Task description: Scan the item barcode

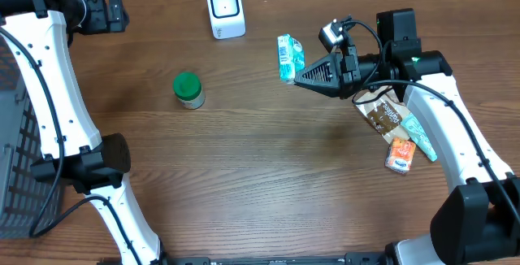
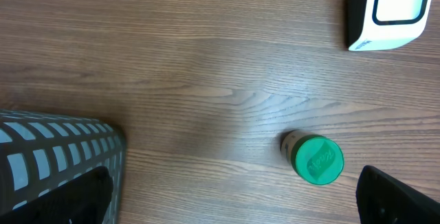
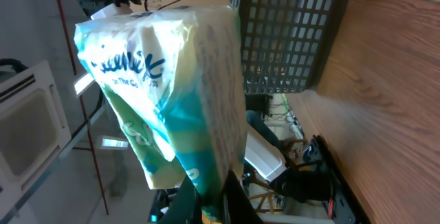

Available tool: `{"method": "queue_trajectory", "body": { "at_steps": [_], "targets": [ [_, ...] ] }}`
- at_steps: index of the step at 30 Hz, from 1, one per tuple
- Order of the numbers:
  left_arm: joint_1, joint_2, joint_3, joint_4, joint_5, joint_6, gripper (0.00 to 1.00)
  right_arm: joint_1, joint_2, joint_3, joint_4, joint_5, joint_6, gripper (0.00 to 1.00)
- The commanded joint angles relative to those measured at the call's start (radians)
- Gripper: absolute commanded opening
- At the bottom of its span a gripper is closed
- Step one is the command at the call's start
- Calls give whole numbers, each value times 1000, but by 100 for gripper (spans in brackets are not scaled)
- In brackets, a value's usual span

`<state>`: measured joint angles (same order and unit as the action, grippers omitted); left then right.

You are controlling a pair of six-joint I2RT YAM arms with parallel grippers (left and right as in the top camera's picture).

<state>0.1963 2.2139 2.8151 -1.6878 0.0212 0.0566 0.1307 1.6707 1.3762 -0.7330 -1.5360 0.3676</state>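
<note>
Though illegible overhead, tissue pack (image 3: 158, 80) lettering clear wrist-side.

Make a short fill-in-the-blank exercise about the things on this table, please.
The right jaws are shut on a pack of ____.
The jar has a ____ lid.
The scanner is ____ in colour.
The left jaws stand ____.
Missing words: tissues, green, white, open.

Lying directly on the brown wood-grain table (image 1: 244, 175): a white scanner (image 1: 225, 10) at the far edge, a green-lidded jar (image 1: 188, 90) left of centre, a grey mesh basket (image 1: 16, 151) at the left edge, and a brown packet (image 1: 383, 115), teal packet (image 1: 421, 139) and orange packet (image 1: 400, 154) overlapping at the right.
</note>
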Motion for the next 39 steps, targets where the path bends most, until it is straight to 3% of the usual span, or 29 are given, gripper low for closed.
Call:
{"method": "queue_trajectory", "body": {
  "at_steps": [1,14,25,29,33,36,39],
  "targets": [
    [-7,-30,8,-2,-3,11,100,-4,-14,20,13,-33,3,4],
    [-7,-30,8,-2,-3,11,100,-2,-14,20,-5,142,-1,4],
    [-7,-30,8,-2,-3,11,100,0,-11,19,-249,863,0,4],
    [-7,-30,8,-2,-3,11,100,0,-1,26,-263,977,7,4],
    [-9,-30,8,-2,-3,11,100,24,74,151,-326,1118,4,4],
    [-7,-30,8,-2,-3,11,100,68,176,348,-436,1215,-26,4],
    [-7,-30,8,-2,-3,11,100,154,346,706,-574,1389,-42,4]
  ]
}}
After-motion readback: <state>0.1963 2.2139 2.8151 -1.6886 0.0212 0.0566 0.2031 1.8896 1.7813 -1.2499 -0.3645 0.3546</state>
